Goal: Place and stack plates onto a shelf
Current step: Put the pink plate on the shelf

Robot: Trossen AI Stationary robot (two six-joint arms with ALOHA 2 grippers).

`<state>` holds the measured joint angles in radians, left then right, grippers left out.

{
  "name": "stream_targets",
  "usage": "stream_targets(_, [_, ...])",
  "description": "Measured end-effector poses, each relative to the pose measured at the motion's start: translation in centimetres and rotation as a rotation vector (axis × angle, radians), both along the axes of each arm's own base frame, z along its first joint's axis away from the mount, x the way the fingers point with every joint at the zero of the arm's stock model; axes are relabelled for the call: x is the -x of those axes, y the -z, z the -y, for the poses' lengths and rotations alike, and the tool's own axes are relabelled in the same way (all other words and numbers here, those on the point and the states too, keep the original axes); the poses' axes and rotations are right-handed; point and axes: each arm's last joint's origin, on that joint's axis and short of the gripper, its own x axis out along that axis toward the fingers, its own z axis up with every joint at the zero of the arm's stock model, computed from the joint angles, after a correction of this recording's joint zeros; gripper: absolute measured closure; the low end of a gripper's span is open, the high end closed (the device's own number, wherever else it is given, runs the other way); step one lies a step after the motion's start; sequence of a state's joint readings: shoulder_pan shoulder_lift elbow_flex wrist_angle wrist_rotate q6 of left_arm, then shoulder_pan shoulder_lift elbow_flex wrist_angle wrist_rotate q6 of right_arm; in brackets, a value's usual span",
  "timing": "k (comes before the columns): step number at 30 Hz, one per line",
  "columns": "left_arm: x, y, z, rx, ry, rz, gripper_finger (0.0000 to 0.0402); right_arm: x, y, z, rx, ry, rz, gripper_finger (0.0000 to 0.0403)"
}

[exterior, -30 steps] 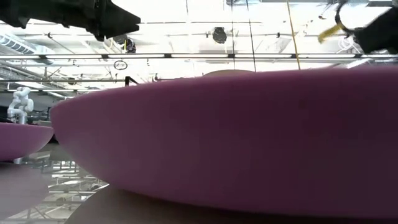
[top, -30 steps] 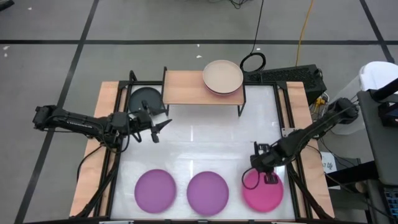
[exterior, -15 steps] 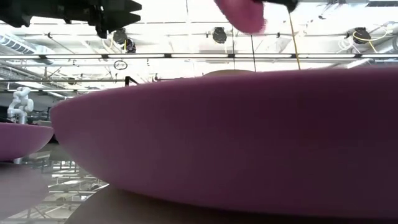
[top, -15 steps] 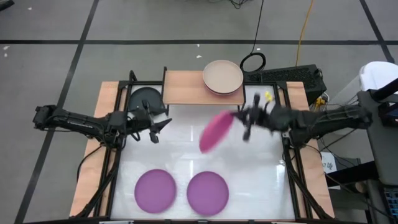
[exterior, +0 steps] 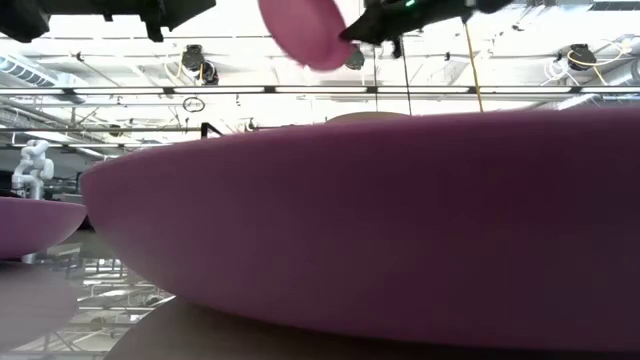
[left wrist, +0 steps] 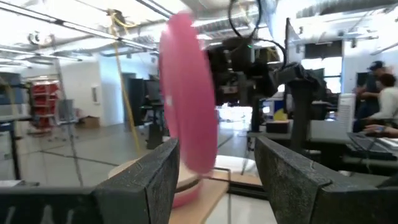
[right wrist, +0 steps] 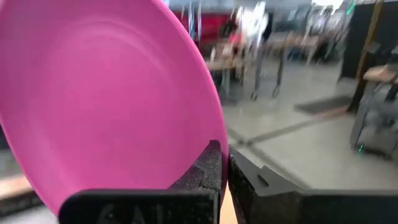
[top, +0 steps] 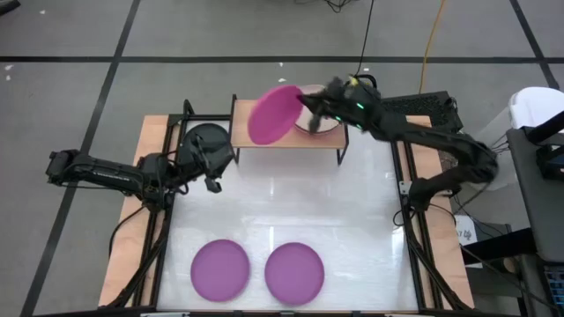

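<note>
Gripping the magenta plate (top: 271,114) by its rim, the right pincer (top: 310,107) is holding it tilted above the shelf (top: 260,129), beside the beige-topped stack (top: 321,113); the left pincer (top: 211,173) is waiting open near the black plate (top: 201,141).

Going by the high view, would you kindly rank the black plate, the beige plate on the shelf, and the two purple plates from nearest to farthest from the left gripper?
From the left gripper:
1. Black plate, just beyond it, at the table's far left corner.
2. Beige plate, at the shelf's right end.
3. Left purple plate, at the near edge.
4. Right purple plate.
</note>
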<state>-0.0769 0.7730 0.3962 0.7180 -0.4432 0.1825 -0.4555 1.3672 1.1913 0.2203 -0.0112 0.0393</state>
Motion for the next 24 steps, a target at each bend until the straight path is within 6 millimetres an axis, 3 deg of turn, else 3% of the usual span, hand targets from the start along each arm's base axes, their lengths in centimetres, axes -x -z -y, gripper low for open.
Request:
stream_targets(8, [0.0, 0.3, 0.0, -0.012, -0.007, -0.039, 0.0188, -5.0, 2.2, 5.6, -0.112, -0.019, -0.218, 0.0403])
stream_targets(18, [-0.1, 0.5, 0.0, -0.009, -0.006, -0.067, 0.0188, -7.1, 7.0, 8.4, -0.157, 0.011, -0.288, 0.0403])
stream_targets(24, [-0.1, 0.5, 0.0, -0.017, -0.008, -0.07, 0.0188, -7.5, 8.3, 9.0, -0.17, 0.019, -0.309, 0.0393])
